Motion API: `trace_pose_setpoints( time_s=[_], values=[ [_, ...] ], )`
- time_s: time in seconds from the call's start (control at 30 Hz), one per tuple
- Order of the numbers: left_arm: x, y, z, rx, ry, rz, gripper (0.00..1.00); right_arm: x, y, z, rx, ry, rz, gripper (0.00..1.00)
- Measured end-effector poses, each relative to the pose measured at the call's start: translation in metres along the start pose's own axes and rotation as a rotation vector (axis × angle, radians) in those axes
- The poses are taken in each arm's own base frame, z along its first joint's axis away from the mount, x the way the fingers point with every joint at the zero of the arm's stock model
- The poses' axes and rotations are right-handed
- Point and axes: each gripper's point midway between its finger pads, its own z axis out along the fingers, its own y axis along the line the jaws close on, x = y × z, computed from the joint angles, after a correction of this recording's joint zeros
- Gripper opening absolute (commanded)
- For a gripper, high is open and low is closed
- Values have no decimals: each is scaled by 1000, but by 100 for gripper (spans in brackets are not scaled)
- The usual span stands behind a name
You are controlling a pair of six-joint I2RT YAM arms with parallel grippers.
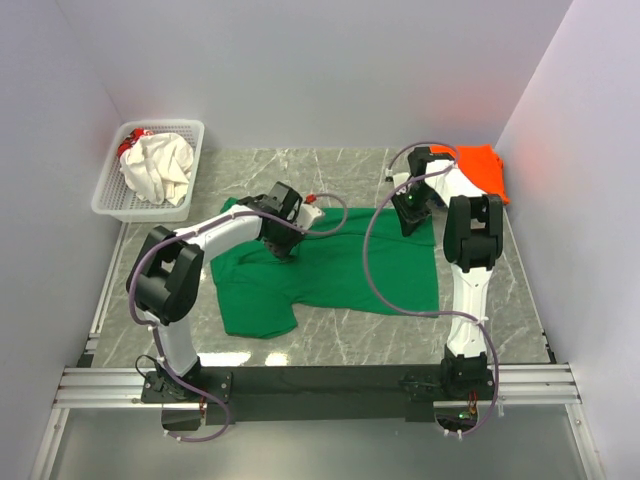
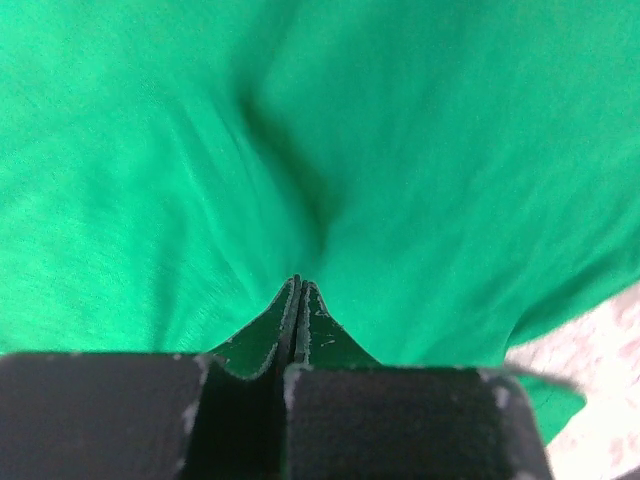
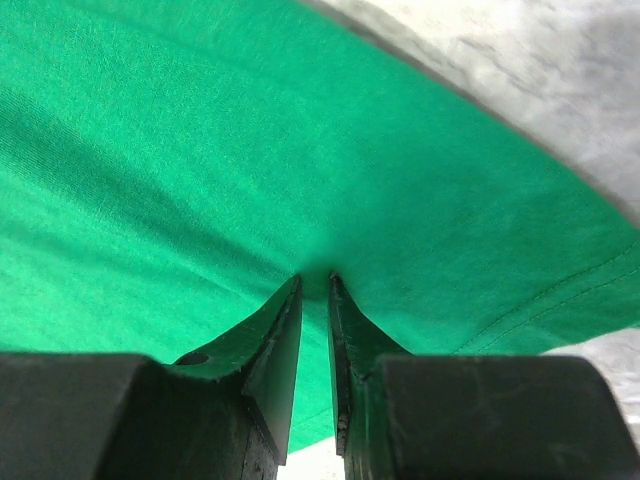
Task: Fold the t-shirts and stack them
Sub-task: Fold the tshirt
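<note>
A white plastic basket [image 1: 140,212] with lattice walls sits at the far left corner of the table [image 1: 400,335]. A crumpled cream-white shirt [image 1: 160,168] fills it, heaped above the rim, and a scrap of red cloth [image 1: 133,142] shows at its back corner. I cannot tell what that red piece is.

The table top is smooth grey stone-look, veined like marble. The green shirt [image 1: 340,270] lies spread flat across its middle, and one short sleeve points toward the near edge on the left. Its knit is fine and soft, matte, with shallow wrinkles. The right wrist view shows a stitched hem line running along its edge. The orange shirt [image 1: 482,168] lies apart at the far right corner, folded into a compact, roughly square shape against the wall.

The left gripper [image 2: 299,285] is down on the green shirt near its far left part. Its black fingers are pressed together on a small pinch of the cloth, and a deep crease runs away from the tips. The right gripper [image 3: 315,282] is at the shirt's far right edge. Its fingers stand a thin slit apart and rest just over the green cloth, close to the hem, with bare table just beyond.
</note>
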Motion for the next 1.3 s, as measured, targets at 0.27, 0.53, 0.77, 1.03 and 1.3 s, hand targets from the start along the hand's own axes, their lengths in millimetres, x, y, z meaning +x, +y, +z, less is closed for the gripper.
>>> trace_pose_setpoints(
  time_s=[0.27,0.53,0.77,1.03,1.3],
  values=[
    [23,-2,5,36,64,21,10,9,-11,-3,9,20,3,28],
    [5,28,-8,91,-46,-149,27,8,-5,-7,-32,18,-29,29],
    [-24,128,-25,9,-227,-387,26,-25,-12,-26,22,-71,-50,28],
    [24,164,24,16,-135,-583,24,-40,-16,3,83,-23,-67,25],
    [27,197,22,-20,-178,-706,26,-73,-18,6,183,-43,-117,26]
  ],
)
